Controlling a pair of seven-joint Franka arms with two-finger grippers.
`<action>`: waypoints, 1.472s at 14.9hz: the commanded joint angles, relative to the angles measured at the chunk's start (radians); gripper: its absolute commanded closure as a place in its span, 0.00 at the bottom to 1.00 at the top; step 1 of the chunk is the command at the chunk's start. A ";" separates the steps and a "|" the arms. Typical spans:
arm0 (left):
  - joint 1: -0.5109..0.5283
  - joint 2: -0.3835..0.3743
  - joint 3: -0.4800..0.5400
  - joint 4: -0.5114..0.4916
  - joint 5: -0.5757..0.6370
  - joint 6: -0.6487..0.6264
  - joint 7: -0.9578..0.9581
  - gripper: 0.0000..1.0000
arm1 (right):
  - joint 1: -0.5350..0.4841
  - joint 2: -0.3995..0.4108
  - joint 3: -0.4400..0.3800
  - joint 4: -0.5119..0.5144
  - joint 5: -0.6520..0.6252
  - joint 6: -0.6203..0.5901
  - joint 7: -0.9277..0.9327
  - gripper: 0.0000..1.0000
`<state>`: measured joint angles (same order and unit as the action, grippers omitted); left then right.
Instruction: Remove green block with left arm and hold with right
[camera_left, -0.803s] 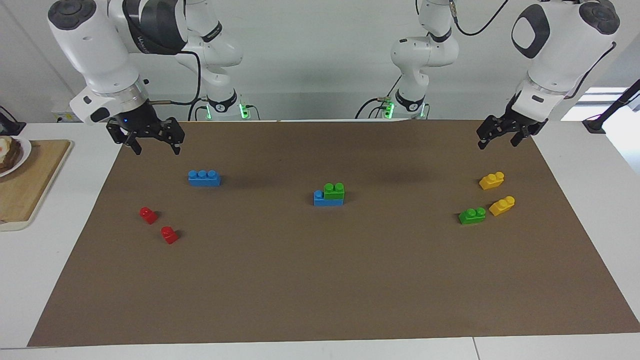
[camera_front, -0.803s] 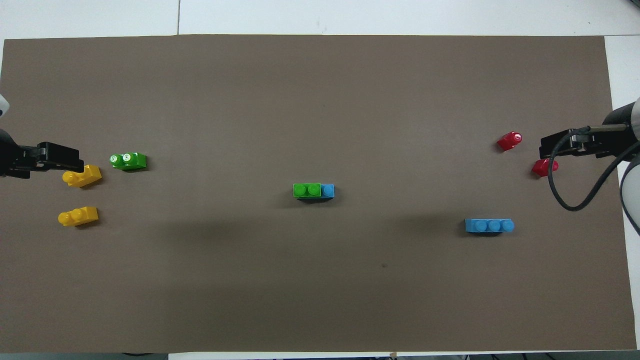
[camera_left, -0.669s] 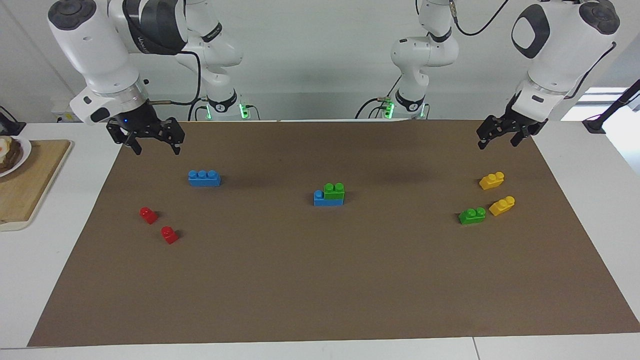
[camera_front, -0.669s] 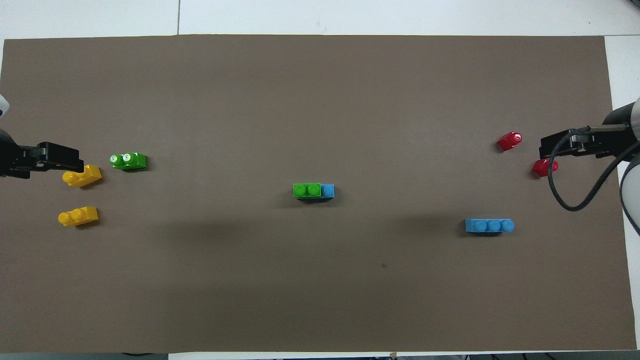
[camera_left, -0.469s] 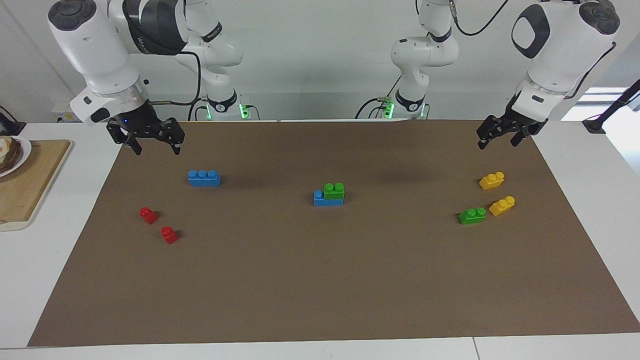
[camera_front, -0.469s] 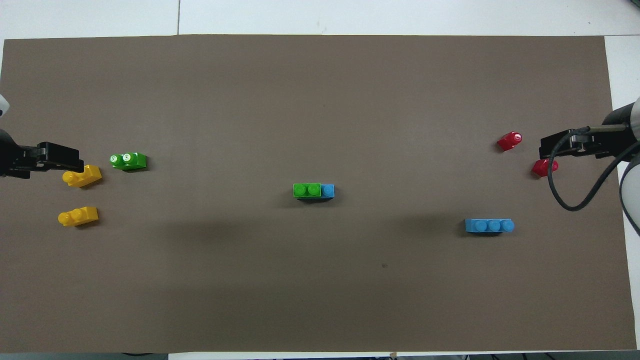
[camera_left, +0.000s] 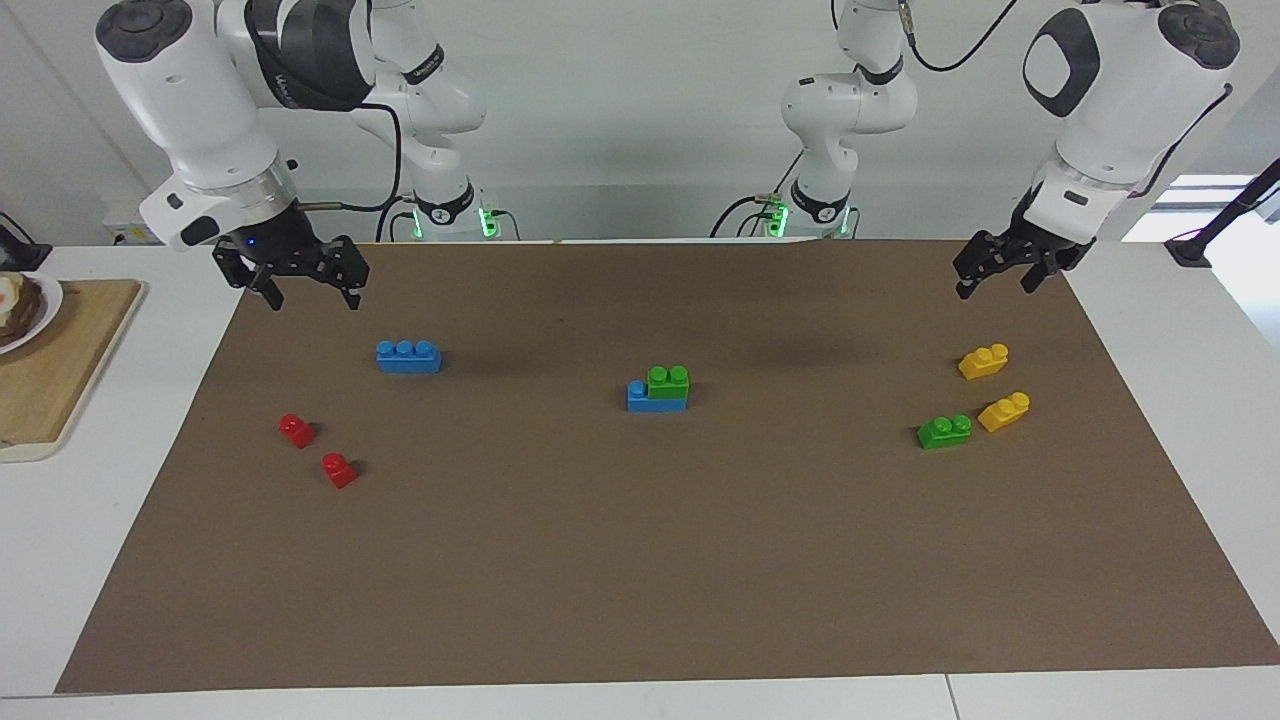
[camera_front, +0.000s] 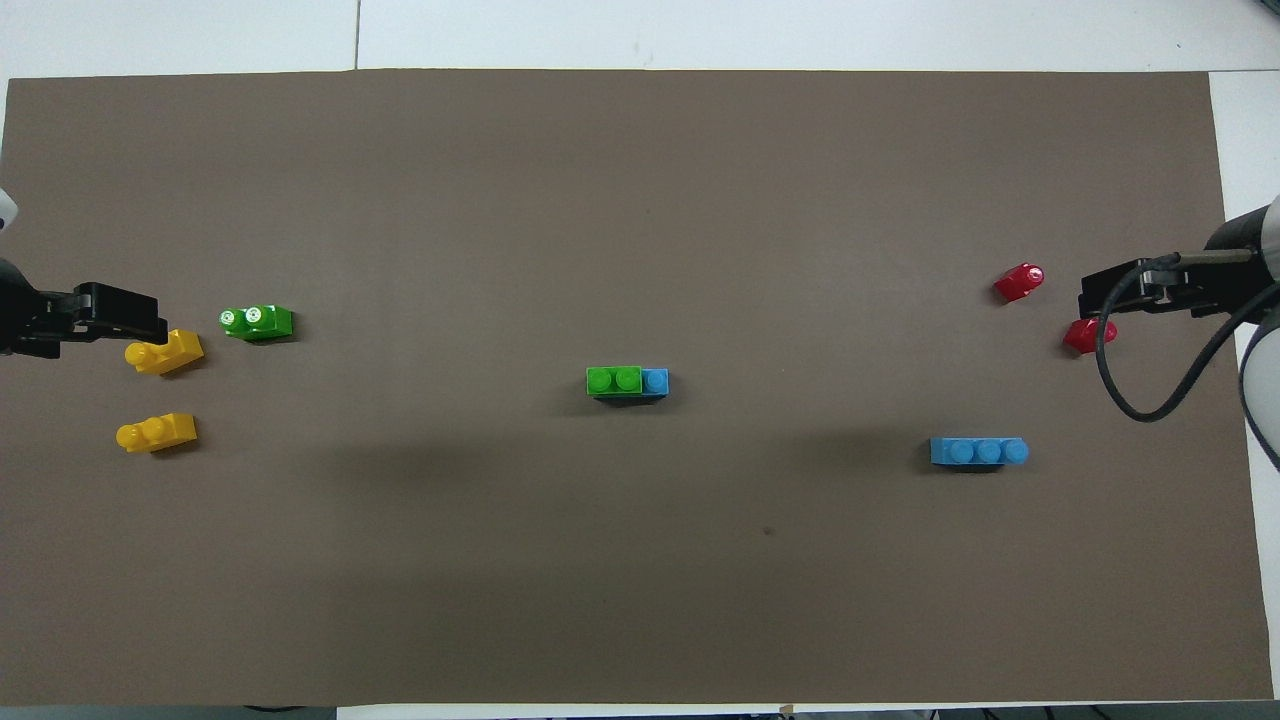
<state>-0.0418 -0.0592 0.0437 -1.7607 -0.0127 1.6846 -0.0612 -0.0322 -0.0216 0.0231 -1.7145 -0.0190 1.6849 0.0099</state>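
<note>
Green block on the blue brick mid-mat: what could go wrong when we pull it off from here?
1. The green block is stacked on a blue brick; if the right gripper doesn't pin it, both may lift.
2. A loose green brick lies closer to the left gripper: possible wrong pick.

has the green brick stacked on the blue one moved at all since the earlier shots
No. The small green two-stud plastic brick sits on the same blue brick mid-mat, well apart from the lone blue three-stud brick as before.
</note>
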 joint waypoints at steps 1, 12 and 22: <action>0.014 -0.027 -0.005 -0.043 0.000 0.006 -0.054 0.00 | -0.014 -0.017 0.009 -0.017 0.002 -0.004 0.009 0.00; -0.018 -0.077 -0.016 -0.135 -0.004 -0.006 -0.238 0.00 | -0.012 -0.017 0.009 -0.017 0.002 0.002 0.002 0.00; -0.177 -0.084 -0.018 -0.187 -0.068 0.145 -0.932 0.00 | 0.080 -0.050 0.017 -0.165 0.246 0.053 0.925 0.04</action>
<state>-0.1729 -0.1175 0.0159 -1.8982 -0.0499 1.7555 -0.7953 0.0243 -0.0263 0.0381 -1.7996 0.1680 1.7076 0.7823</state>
